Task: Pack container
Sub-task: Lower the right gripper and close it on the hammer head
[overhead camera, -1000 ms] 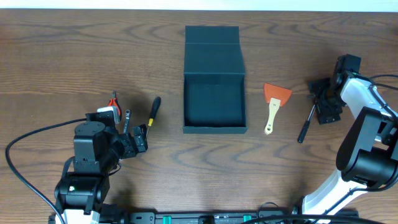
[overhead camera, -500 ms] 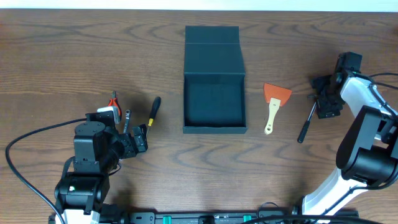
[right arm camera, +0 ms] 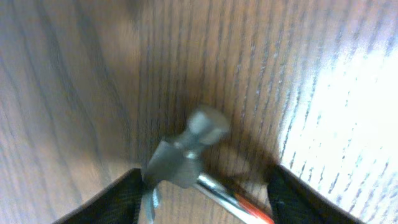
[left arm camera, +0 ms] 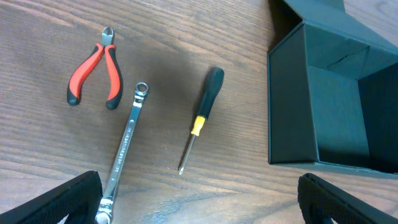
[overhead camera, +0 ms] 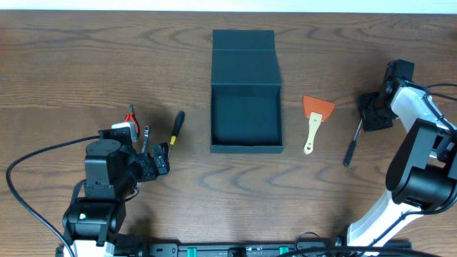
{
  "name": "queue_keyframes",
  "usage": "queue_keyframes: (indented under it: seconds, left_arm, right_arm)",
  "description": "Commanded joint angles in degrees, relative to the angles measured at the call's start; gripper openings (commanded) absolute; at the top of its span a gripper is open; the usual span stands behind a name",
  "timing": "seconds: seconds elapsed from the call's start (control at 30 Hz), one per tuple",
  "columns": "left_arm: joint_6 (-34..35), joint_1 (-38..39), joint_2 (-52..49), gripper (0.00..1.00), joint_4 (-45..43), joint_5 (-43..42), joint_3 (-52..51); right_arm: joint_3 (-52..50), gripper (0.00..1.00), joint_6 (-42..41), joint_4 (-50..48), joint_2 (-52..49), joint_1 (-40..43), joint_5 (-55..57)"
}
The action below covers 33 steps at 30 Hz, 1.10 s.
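Around hammer (right arm camera: 186, 149) head, right gripper (right arm camera: 208, 194) half open

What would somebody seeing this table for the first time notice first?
The dark container stands out first, open and empty in the middle of the wooden table. On the right, the right gripper straddles the head of a hammer, with an orange scraper lying between hammer and box. On the left lie red-handled pliers, a wrench and a screwdriver.
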<state>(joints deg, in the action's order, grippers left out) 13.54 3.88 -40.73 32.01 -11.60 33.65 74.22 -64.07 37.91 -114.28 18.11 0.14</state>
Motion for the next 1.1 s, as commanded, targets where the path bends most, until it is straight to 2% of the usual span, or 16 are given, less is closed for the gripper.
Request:
queue_keyframes:
  seconds: [0.0,0.23,0.3,0.33,0.67,0.77,0.8,1.07]
  left_arm:
    - [0.6,0.2,0.0,0.99,0.1,0.7,1.2]
    - [0.8,0.2,0.0,0.99,0.1,0.4,1.2]
    - [0.8,0.2,0.0,0.98,0.1,0.4,1.2]
    - [0.8,0.2,0.0,0.99,0.1,0.4,1.2]
    - [0.8,0.2,0.0,0.98,0.1,0.4,1.2]
    - [0.8,0.2,0.0,0.99,0.1,0.4,1.2]
    - [0.8,0.2,0.0,0.98,0.1,0.4,1.2]
    - [0.7,0.2,0.0,0.99,0.1,0.4,1.2]
  right_arm:
    - [-0.9,0.47,0.3,0.9,-3.1,-0.1,-2.1]
    - [-0.9,0.41,0.3,1.6,-3.1,-0.2,-2.1]
    - [-0.9,0.31,0.3,2.0,-3.1,-0.2,-2.1]
    - [-0.9,0.29,0.3,2.2,-3.1,-0.2,-2.1]
    - [-0.9,0.22,1.1,3.3,-3.1,-0.2,-2.1]
    - [-0.9,0.06,1.6,3.6,-3.1,-0.2,-2.1]
    - [-0.9,0.03,1.6,3.7,-3.1,-0.2,-2.1]
    - [-0.9,0.01,5.1,3.7,-3.1,-0.2,-0.8]
